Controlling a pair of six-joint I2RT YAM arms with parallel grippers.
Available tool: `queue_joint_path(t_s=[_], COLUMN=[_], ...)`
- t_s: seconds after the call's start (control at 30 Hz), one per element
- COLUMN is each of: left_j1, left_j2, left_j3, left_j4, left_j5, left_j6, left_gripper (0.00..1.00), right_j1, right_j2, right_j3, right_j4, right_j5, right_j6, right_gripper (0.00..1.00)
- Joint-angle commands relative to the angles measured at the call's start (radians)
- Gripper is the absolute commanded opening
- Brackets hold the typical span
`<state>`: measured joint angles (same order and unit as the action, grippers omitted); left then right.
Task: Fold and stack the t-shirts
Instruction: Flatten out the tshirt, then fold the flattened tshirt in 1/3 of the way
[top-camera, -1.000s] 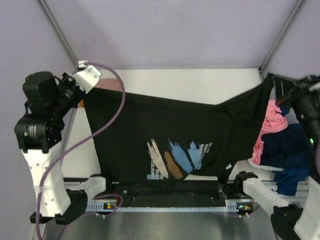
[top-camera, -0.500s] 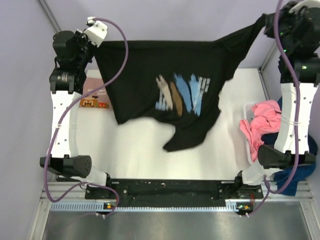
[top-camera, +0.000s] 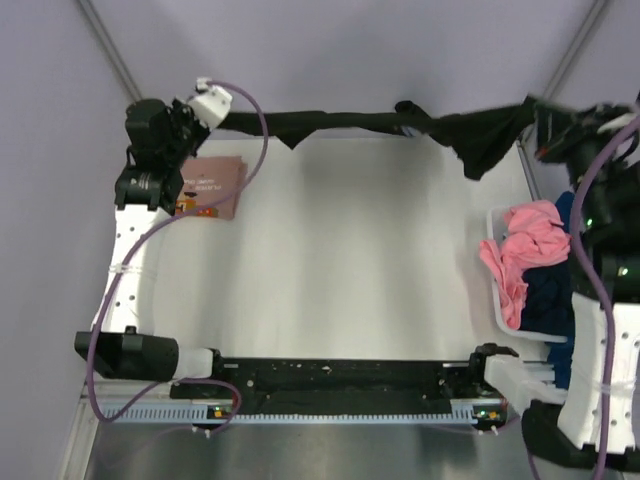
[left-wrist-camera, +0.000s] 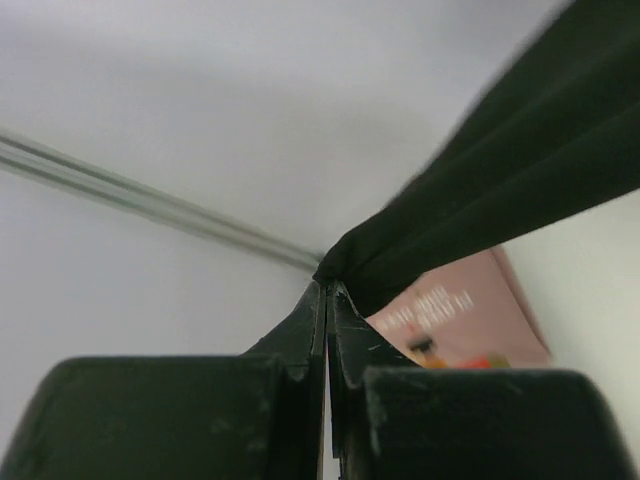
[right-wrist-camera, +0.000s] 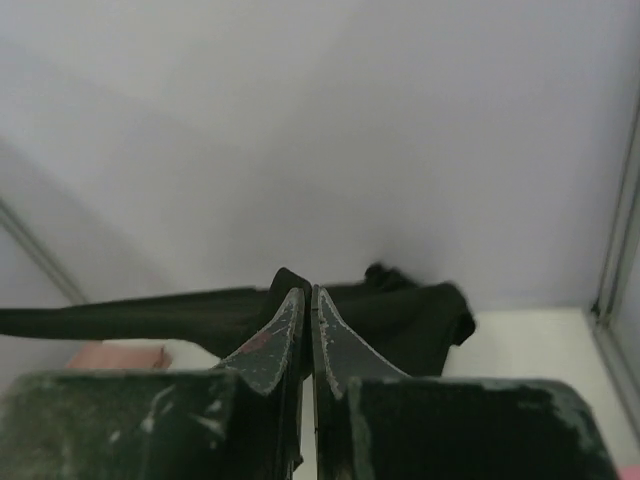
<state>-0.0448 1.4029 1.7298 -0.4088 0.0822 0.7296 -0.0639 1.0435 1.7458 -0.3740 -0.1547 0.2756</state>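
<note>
The black t-shirt (top-camera: 350, 122) is stretched edge-on into a thin band along the table's far edge, its print hidden. My left gripper (top-camera: 212, 118) is shut on its left corner; in the left wrist view the gripper (left-wrist-camera: 327, 285) pinches the black cloth (left-wrist-camera: 500, 200). My right gripper (top-camera: 535, 125) is shut on the right corner, where a sleeve (top-camera: 480, 145) hangs down; in the right wrist view the gripper (right-wrist-camera: 308, 292) holds the cloth (right-wrist-camera: 400, 310). A folded pink t-shirt with a print (top-camera: 210, 187) lies flat at the far left, and it also shows in the left wrist view (left-wrist-camera: 460, 320).
A white bin (top-camera: 497, 300) at the right edge holds a crumpled pink shirt (top-camera: 525, 240) over navy cloth (top-camera: 545, 290), with blue cloth (top-camera: 562, 360) hanging beside it. The white table (top-camera: 340, 260) lies below the held shirt. Metal frame posts stand at both far corners.
Both arms swung the black shirt a little farther back toward the far edge. It went from hanging open with the print showing to a taut edge-on band.
</note>
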Motion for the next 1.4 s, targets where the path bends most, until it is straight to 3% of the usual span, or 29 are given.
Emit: queue_joint_path(t_s=[0.0, 0.13, 0.3, 0.43, 0.7, 0.8, 0.93, 1.1, 1.37], left_j1=[0.008, 0.006, 0.010, 0.011, 0.011, 0.011, 0.011, 0.008, 0.008], left_j2=[-0.129, -0.225, -0.278, -0.335, -0.453, -0.461, -0.418, -0.222, 0.086], left_j3=[-0.316, -0.608, -0.852, -0.999, -1.018, -1.018, -0.983, -0.865, -0.665], left_j4=[-0.086, -0.124, -0.196, -0.226, -0.576, -0.607, -0.472, -0.230, -0.104], left_j5=[0.014, -0.010, -0.073, -0.108, -0.052, -0.010, 0.022, 0.025, -0.073], left_j6=[0.088, 0.105, 0.076, 0.060, -0.007, -0.012, -0.001, -0.033, -0.062], left_gripper=[0.00, 0.00, 0.00, 0.00, 0.00, 0.00, 0.00, 0.00, 0.00], right_j1=[-0.008, 0.013, 0.107, 0.110, 0.108, 0.110, 0.108, 0.108, 0.107], right_j2=[-0.227, -0.411, -0.543, -0.629, -0.666, -0.652, -0.584, -0.404, -0.113], right_j3=[-0.445, -0.829, -1.017, -1.074, -0.968, -0.957, -0.976, -1.045, -1.054], right_j4=[-0.008, -0.037, -0.291, -0.445, -0.675, -0.694, -0.544, -0.246, 0.114], right_j5=[-0.118, -0.271, -0.243, -0.223, -0.186, -0.164, -0.125, -0.118, -0.005], right_j6=[0.167, 0.332, 0.393, 0.453, 0.426, 0.406, 0.350, 0.275, 0.145], right_gripper=[0.00, 0.00, 0.00, 0.00, 0.00, 0.00, 0.00, 0.00, 0.00])
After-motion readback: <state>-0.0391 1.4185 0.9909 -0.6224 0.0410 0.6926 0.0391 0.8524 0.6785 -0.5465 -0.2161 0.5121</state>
